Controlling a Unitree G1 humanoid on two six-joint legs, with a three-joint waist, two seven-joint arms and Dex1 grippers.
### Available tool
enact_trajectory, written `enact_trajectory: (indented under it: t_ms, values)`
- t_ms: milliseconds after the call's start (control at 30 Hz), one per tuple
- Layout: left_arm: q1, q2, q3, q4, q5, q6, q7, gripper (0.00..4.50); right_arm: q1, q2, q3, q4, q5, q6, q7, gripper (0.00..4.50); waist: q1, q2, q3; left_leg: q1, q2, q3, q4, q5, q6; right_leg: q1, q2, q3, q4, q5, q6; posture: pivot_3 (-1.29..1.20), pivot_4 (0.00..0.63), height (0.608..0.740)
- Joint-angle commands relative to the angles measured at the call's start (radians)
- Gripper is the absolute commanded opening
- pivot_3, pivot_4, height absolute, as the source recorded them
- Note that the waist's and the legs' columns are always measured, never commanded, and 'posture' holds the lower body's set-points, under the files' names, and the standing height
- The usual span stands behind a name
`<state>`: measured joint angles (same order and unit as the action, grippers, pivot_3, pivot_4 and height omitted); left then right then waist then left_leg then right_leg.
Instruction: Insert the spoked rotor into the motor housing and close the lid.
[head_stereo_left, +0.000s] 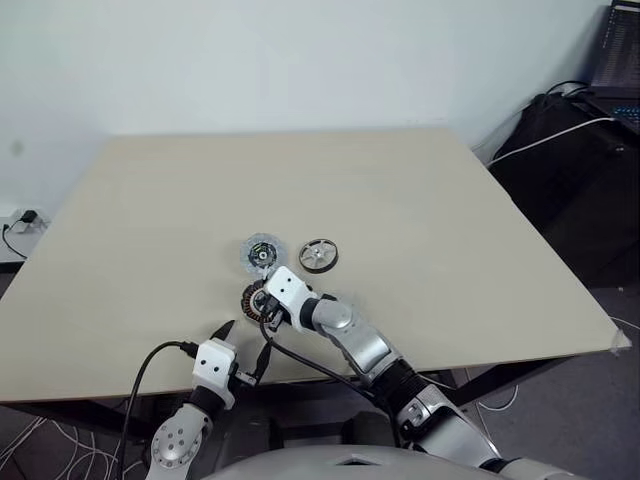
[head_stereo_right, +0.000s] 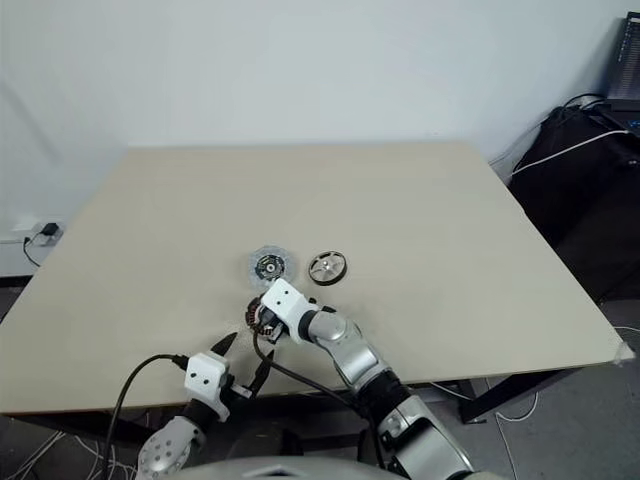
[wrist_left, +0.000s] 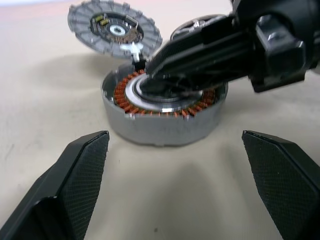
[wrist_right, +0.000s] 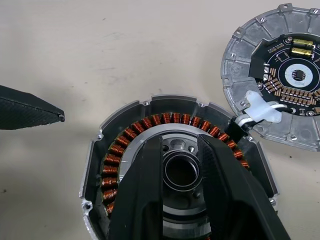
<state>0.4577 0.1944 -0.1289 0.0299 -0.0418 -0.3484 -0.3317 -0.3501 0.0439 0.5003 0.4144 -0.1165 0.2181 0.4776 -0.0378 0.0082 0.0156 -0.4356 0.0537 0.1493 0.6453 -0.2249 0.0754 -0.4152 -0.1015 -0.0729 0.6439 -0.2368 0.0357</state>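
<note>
Nothing is assembled yet: spoked rotor (head_stereo_left: 318, 256) lies at two o'clock from motor housing (wrist_right: 175, 175), lid (head_stereo_left: 262, 252) off; right end effector (wrist_right: 181, 165) is slightly open at the housing's hub, left end effector (wrist_left: 177, 165) spread.

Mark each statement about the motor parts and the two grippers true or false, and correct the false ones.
1. The silver spoked rotor already sits inside the copper-wound round motor housing. False: it lies apart on the beige table.
2. The left gripper is open and holds nothing. True.
3. The right gripper has its fingers at the housing's central hub. True.
4. The pale grey round lid covers the housing. False: it lies beside it, circuit face up.
</note>
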Motion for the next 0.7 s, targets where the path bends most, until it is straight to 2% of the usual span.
enact_trajectory:
  t_ms: [33, 167, 300, 433, 600, 700]
  values:
    - [-0.003, -0.005, -0.008, -0.054, 0.001, 0.009, 0.003, 4.5, -0.024, 0.018, -0.021, -0.006, 0.011, -0.022, 0.008, 1.44, 0.0, 0.0, 0.0, 0.0, 0.0, 0.0, 0.0, 0.0, 0.0, 0.0, 0.0, 0.0, 0.0, 0.0, 0.0, 0.0, 0.0, 0.74]
    - [-0.006, -0.007, -0.01, -0.061, 0.0, 0.019, 0.004, 4.5, -0.017, 0.018, -0.024, -0.026, 0.016, -0.028, 0.019, 2.64, -0.001, 0.0, 0.0, 0.0, 0.0, 0.0, 0.0, 0.0, 0.0, 0.0, 0.0, 0.0, 0.0, 0.0, 0.0, 0.0, 0.0, 0.74]
    - [-0.008, -0.011, -0.016, -0.071, 0.003, 0.03, 0.005, 4.5, 0.002, 0.01, -0.037, -0.108, 0.038, -0.002, 0.047, 2.64, 0.0, 0.0, 0.0, 0.0, 0.001, 0.0, 0.0, 0.0, -0.001, -0.001, 0.0, 0.0, 0.0, 0.0, 0.0, 0.0, 0.0, 0.74]
    - [-0.01, -0.011, -0.019, -0.078, 0.002, 0.038, 0.003, 4.5, 0.014, -0.001, -0.044, -0.174, 0.043, 0.041, 0.05, 1.7, 0.001, 0.0, 0.0, 0.0, 0.001, 0.0, 0.0, 0.0, -0.001, -0.001, 0.0, 0.0, 0.0, 0.0, 0.0, 0.0, 0.0, 0.74]
    - [-0.015, -0.01, -0.025, -0.083, 0.0, 0.046, 0.001, 4.5, 0.019, -0.021, -0.016, -0.217, -0.008, 0.062, 0.02, 0.03, 0.001, 0.0, 0.0, 0.0, 0.001, 0.0, 0.0, 0.0, -0.001, -0.001, 0.0, 0.0, 0.0, 0.0, 0.0, 0.0, 0.0, 0.74]
    - [-0.016, -0.009, -0.026, -0.085, 0.0, 0.048, 0.0, 4.5, 0.008, -0.037, 0.007, -0.212, -0.066, 0.091, -0.018, 0.01, 0.001, 0.0, 0.0, 0.0, 0.001, 0.0, 0.0, 0.0, -0.001, -0.001, 0.0, 0.0, 0.0, 0.0, 0.0, 0.0, 0.0, 0.74]
